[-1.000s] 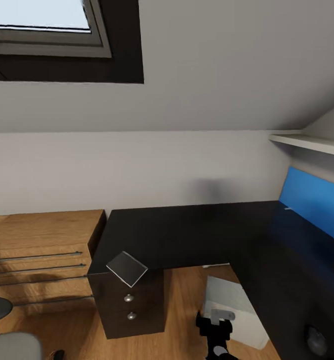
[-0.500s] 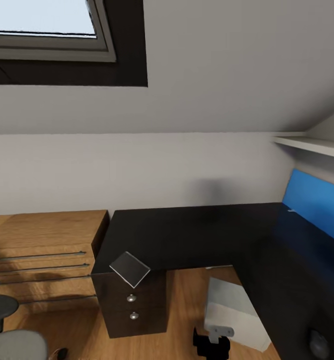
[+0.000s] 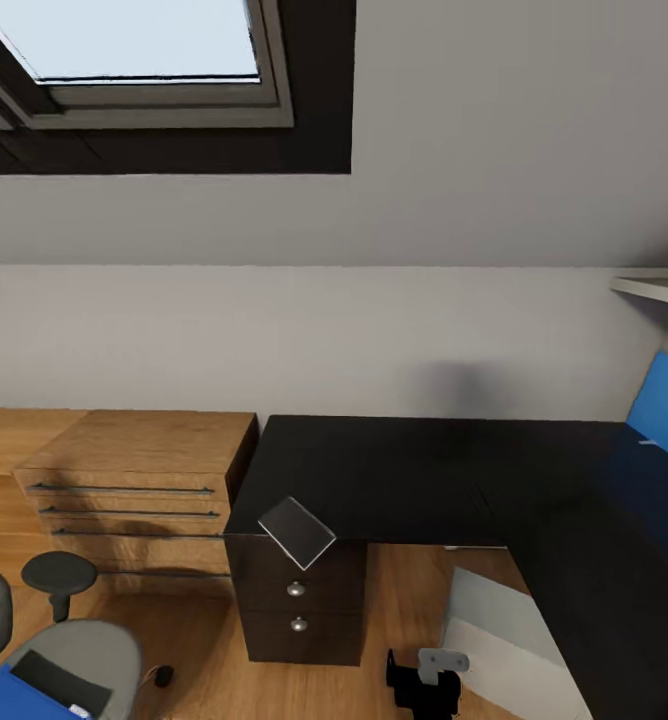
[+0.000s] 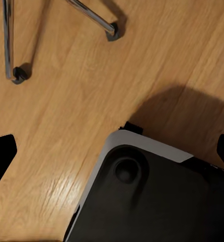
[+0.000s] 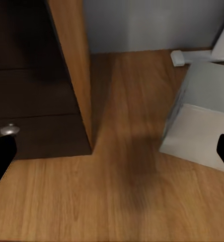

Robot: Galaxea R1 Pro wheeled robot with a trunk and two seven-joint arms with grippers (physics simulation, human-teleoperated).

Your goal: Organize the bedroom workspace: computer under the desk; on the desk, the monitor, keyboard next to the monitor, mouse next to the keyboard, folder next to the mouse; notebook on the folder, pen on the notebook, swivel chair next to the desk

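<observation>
The black L-shaped desk (image 3: 404,470) fills the middle and right. The thin dark notebook (image 3: 296,531) lies on its near corner, overhanging the drawer unit (image 3: 296,605). The light grey computer (image 3: 499,640) stands under the desk and also appears as the computer (image 5: 202,121). The swivel chair (image 3: 79,650) is at the lower left, with the blue folder (image 3: 9,698) on its seat. My right gripper (image 5: 112,156) is open over the floor between drawers and computer. My left gripper (image 4: 112,156) is open above the floor. Monitor, keyboard and mouse are out of view. I cannot tell whether a tiny pale sliver (image 3: 646,442) is the pen.
A light wooden dresser (image 3: 139,480) stands left of the desk. A blue panel (image 3: 664,405) backs the desk's right wing below a white shelf (image 3: 659,288). Chrome chair legs (image 4: 91,14) and my own dark base (image 4: 157,201) lie below the left gripper. A skylight (image 3: 144,40) is overhead.
The camera has turned left, so the whole picture shifted right. The blue folder came into view and the mouse left it. The things themselves have not moved.
</observation>
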